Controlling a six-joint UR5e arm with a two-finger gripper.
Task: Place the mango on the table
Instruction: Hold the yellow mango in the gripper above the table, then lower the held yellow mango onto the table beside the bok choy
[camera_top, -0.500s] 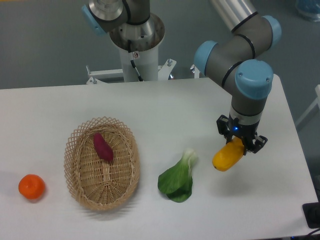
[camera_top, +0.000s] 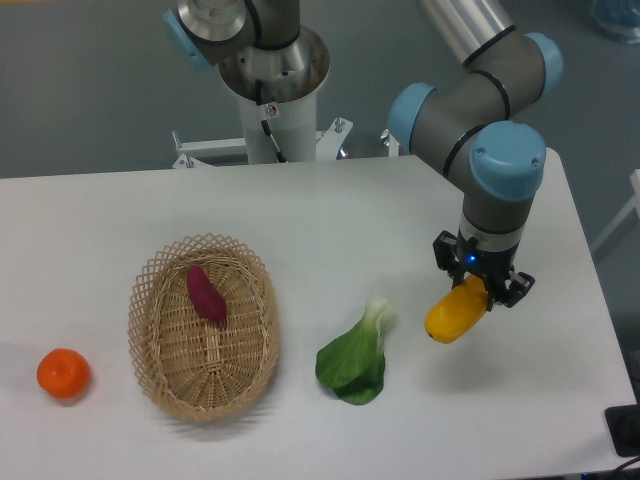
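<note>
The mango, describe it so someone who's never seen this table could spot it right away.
Start at the white table and go to its right side, where the arm's tool reaches down. The mango is gripped in that tool, just right of the leafy green vegetable. It is the only elongated yellow-orange fruit; the orange at the far left is round.
</note>
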